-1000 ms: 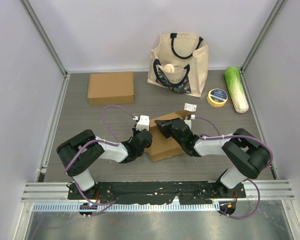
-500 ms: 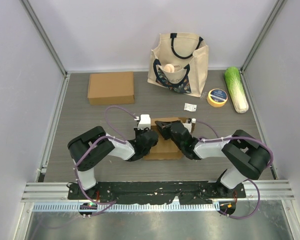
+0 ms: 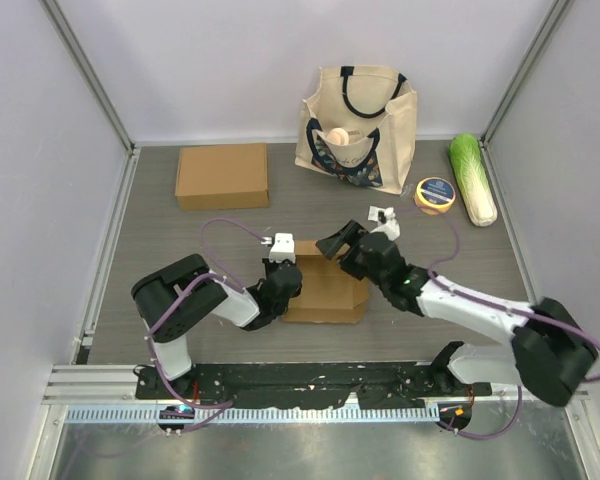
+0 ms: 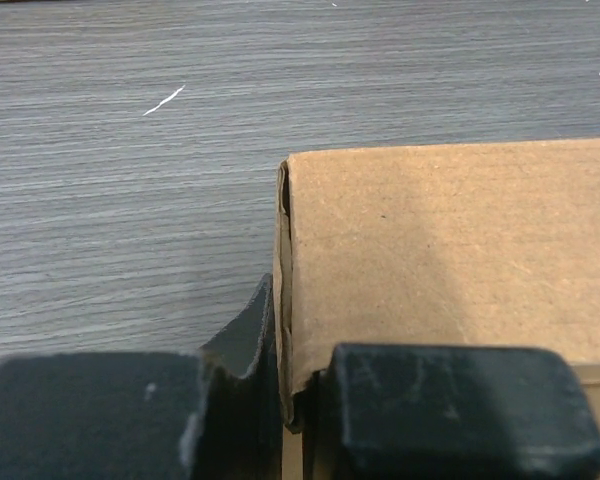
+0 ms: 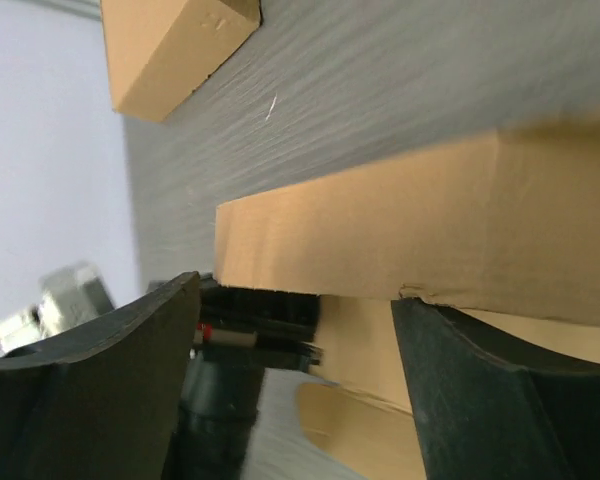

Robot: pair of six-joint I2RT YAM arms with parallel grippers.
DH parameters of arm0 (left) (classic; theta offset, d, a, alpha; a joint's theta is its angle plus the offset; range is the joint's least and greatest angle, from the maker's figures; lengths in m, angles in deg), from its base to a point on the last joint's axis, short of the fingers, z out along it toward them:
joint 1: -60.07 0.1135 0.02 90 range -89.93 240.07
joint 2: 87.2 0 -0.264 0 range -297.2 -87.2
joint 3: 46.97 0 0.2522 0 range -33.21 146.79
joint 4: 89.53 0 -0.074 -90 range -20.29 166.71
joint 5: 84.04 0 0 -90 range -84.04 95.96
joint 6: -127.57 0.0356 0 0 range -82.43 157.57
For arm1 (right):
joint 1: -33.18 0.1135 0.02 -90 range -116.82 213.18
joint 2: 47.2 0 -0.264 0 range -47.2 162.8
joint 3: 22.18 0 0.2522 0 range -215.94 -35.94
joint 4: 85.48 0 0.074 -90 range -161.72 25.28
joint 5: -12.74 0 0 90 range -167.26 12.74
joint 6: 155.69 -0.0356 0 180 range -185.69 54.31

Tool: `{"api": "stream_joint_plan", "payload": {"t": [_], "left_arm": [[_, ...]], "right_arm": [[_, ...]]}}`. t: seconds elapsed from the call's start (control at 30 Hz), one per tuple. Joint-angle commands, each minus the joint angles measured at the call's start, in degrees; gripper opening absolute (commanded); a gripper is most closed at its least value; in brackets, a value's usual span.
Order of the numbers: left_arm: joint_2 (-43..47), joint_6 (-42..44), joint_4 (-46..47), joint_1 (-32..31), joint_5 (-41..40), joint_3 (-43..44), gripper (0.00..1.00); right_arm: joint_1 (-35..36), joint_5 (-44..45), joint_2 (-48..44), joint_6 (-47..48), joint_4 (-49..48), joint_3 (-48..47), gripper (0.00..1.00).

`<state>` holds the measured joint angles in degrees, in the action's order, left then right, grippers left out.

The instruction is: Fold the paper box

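Observation:
The brown paper box lies on the table between the two arms, its top flap down. My left gripper is shut on the box's left side wall. In the left wrist view that wall stands pinched between the two dark fingers of the left gripper. My right gripper hovers open just over the box's far right corner, holding nothing. From the right wrist, the box crosses the wide gap of the right gripper, with a curved flap below it.
A second, closed cardboard box lies at the back left. A canvas tote bag stands at the back centre. A yellow tape roll, a napa cabbage and a small white scrap lie at the back right.
My right gripper has let go of the box, opened wide and lifted back towards the far right. The box has turned square to the table edge. The left gripper stays clamped on it.

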<state>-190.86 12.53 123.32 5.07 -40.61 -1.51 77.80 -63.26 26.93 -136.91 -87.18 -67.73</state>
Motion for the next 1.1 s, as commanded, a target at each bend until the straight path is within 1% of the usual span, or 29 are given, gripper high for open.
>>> {"api": "stream_joint_plan", "payload": {"t": [0.0,0.03,0.07,0.1,0.13,0.17,0.2,0.27,0.3,0.33,0.37,0.4,0.43,0.5,0.7,0.8,0.83,0.9,0.93,0.97,1.0,1.03,1.07], "left_arm": [[1.61,1.48,-5.65,0.16,2.53,-1.47,0.00],[2.22,1.48,-6.61,0.25,2.27,-1.30,0.00],[2.49,1.40,-7.05,0.25,2.01,-1.21,0.00],[2.58,1.57,-7.41,0.16,1.83,-1.12,0.00],[2.67,1.48,-7.58,0.16,1.31,-1.29,0.00],[2.67,1.48,-7.67,0.25,1.04,-1.29,0.00],[2.67,1.40,-7.76,0.25,0.69,-1.47,0.00],[2.32,0.87,-7.85,0.25,-0.36,-1.38,0.00],[2.23,0.69,-7.85,0.25,-0.54,-1.38,0.00],[2.14,0.60,-7.85,0.25,-0.54,-1.38,0.00],[2.14,0.60,-8.02,0.25,-0.37,-1.29,0.00],[2.32,0.34,-8.46,0.25,-0.28,-1.29,0.00],[2.23,0.34,-8.47,0.25,-0.19,-1.29,0.00],[2.32,0.34,-8.55,0.25,-0.28,-0.94,0.00],[2.58,0.25,-9.34,0.25,0.33,-0.68,0.00],[2.32,0.08,-9.34,0.25,0.68,-0.50,0.00],[2.41,-0.10,-9.52,0.25,0.86,-0.42,0.00],[2.41,-0.27,-9.52,0.25,1.04,-0.41,0.00],[2.41,-0.62,-9.52,0.25,1.13,-0.41,0.00],[2.49,-0.80,-9.61,0.25,1.13,-0.50,0.00],[2.49,-1.15,-9.61,0.16,1.21,-0.68,0.00],[2.49,-1.50,-9.78,0.25,1.39,-0.68,0.00],[2.49,-2.11,-9.87,0.25,1.56,-0.68,0.00]], "right_arm": [[-2.77,-5.89,-12.32,36.47,24.40,-7.31,0.84],[-4.53,-7.22,-14.17,42.07,28.78,-8.80,0.83],[-4.80,-8.36,-16.45,44.56,35.52,-11.60,0.82],[-4.98,-8.90,-16.91,47.03,38.64,-13.11,0.84],[-5.77,-9.25,-16.48,49.49,41.62,-14.95,0.84],[-8.12,-8.64,-14.12,49.69,46.96,-16.97,0.82],[-9.10,-9.25,-12.97,49.86,48.23,-20.21,0.81],[-11.47,-11.27,-9.20,48.12,48.69,-22.69,0.80],[-11.57,-12.41,-7.96,47.06,48.43,-24.79,0.78],[-11.57,-13.29,-6.38,45.92,48.07,-25.51,0.74],[-11.66,-15.47,-5.23,43.91,46.68,-25.95,0.73],[-11.66,-16.28,-3.13,42.41,46.06,-26.13,0.71],[-11.75,-16.63,-2.24,41.35,45.27,-26.22,0.67],[-12.10,-17.60,0.12,38.45,43.07,-25.87,0.64],[-12.63,-16.46,0.93,32.55,38.50,-21.74,0.63],[-13.50,-20.49,0.32,31.07,31.92,-18.14,0.63],[-14.64,-21.98,-0.55,29.92,27.29,-16.74,0.62],[-16.14,-25.32,-1.70,26.25,20.95,-12.26,0.57],[-17.62,-28.03,-2.49,24.31,13.08,-10.50,0.56],[-18.33,-29.37,-2.76,22.37,9.18,-6.92,0.54],[-19.04,-30.95,-2.85,20.79,4.70,-4.97,0.48],[-20.35,-31.83,-2.85,16.51,-4.13,-1.12,0.47],[-21.15,-33.58,-2.50,14.55,-7.88,0.57,0.46]]}}
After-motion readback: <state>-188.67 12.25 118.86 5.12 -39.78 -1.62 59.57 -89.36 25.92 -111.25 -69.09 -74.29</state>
